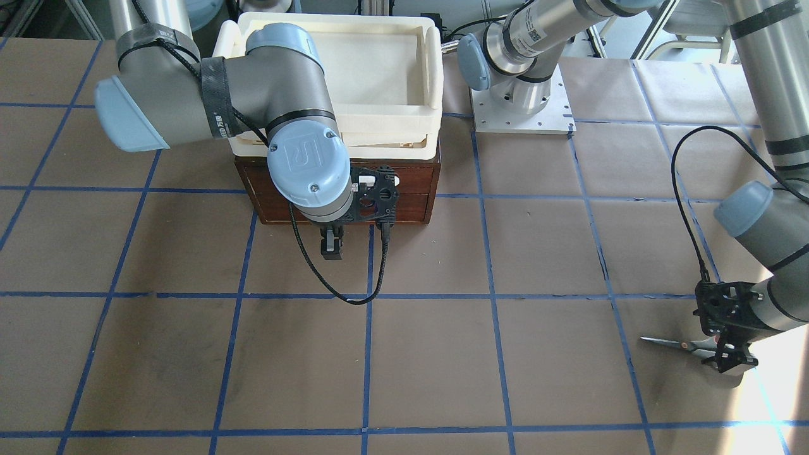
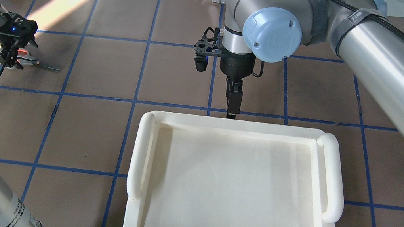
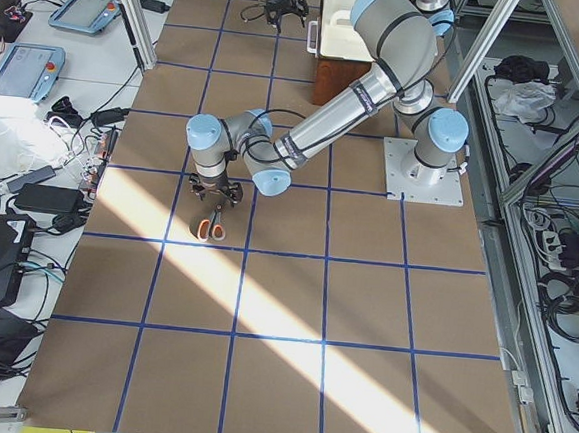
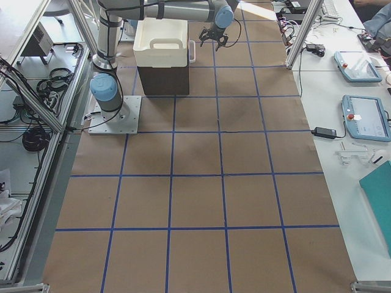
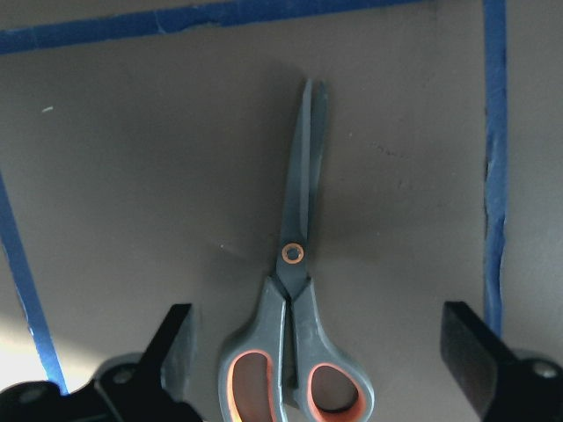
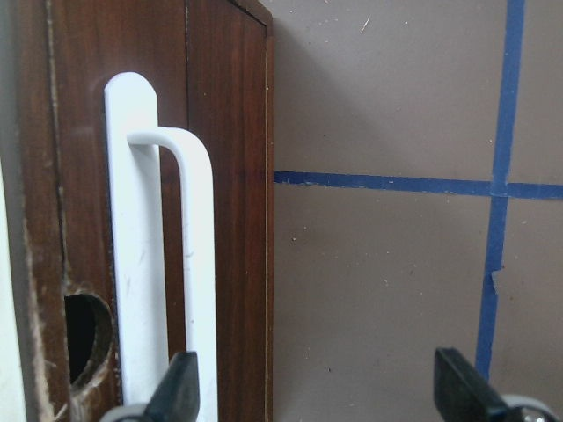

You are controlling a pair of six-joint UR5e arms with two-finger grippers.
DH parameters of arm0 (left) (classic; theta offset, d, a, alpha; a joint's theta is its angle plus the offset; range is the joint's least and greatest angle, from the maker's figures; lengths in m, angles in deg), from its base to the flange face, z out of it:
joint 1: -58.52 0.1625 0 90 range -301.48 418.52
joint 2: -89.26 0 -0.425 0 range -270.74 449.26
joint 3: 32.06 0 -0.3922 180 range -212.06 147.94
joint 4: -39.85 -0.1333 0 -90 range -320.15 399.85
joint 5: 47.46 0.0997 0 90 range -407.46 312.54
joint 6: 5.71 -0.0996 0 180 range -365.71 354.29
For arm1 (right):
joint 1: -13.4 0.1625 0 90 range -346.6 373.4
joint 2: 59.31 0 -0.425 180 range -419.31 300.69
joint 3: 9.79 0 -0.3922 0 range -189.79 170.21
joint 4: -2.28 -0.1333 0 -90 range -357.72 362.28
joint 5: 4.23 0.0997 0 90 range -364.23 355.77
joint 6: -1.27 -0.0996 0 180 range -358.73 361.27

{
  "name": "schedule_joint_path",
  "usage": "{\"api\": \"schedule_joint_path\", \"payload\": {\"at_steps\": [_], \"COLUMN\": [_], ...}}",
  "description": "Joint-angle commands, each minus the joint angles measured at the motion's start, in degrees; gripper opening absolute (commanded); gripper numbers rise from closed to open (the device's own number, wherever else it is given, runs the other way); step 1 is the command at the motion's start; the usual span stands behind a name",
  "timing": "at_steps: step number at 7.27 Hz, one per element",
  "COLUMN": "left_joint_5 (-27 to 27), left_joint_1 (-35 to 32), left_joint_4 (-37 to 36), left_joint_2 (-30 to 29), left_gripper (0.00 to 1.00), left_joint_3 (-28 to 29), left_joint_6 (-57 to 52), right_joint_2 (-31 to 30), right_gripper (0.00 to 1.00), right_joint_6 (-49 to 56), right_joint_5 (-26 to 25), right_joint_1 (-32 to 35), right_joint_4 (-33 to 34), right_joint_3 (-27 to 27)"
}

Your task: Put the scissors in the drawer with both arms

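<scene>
Scissors [image 5: 295, 290] are lying flat on the brown surface [image 1: 442, 366], blades shut. Tips are pointing to the top of the L wrist frame, orange-lined loops sitting at the bottom edge. L claw [image 1: 727, 354] is hovering over the loops, released, w/ one finger [image 5: 176, 352] standing at each side of the grips, neither touching. In the front view the pair is lying at lower right, well apart from the drawer [image 1: 414, 179], which is sitting at top centre-left under a cream tray [image 2: 142, 152] and looking shut. R claw [image 2: 233, 102] is hanging in front of the drawer, pointing down, released. In the R wrist frame the white handle [image 6: 167, 264] is running just beside the finger at lower left, w/ the other finger far off at lower right.
</scene>
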Motion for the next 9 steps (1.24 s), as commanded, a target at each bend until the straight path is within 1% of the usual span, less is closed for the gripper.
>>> {"api": "schedule_joint_path", "payload": {"at_steps": [1,2,5,6,7,8,9], "left_joint_5": [-0.3,-0.3,-0.3,0.0,0.2,0.4,0.4], "left_joint_1": [0.3,0.3,0.3,0.3,0.3,0.3,0.3], "left_joint_4": [-3.8,-3.9,-3.9,-3.9,-3.9,-3.9,-3.9], "left_joint_2": [-2.1,-2.2,-3.1,-3.2,-3.1,-3.1,-2.9], "left_gripper": [0.94,0.94,0.90,0.85,0.63,0.32,0.05], "left_joint_3": [0.1,0.1,0.1,0.1,0.0,0.0,0.0], "left_joint_6": [-0.8,-0.6,-0.1,-0.3,-0.7,-0.9,-0.9], "right_joint_2": [0.2,0.2,-0.2,-0.2,-0.2,-0.2,-0.2], "right_gripper": [0.84,0.78,0.78,0.78,0.78,0.77,0.77], "right_joint_6": [-0.1,-0.1,-0.4,-0.5,-0.6,-0.6,-0.6], "right_joint_5": [-0.1,-0.1,-1.0,-1.0,-1.0,-1.1,-1.1], "right_joint_1": [0.5,0.5,1.1,1.2,1.5,2.0,2.0], "right_joint_4": [-0.2,-0.5,-0.5,-0.5,-0.5,-0.5,-0.5], "right_joint_3": [-0.4,-0.5,-2.1,-2.1,-2.6,-3.1,-3.1]}}
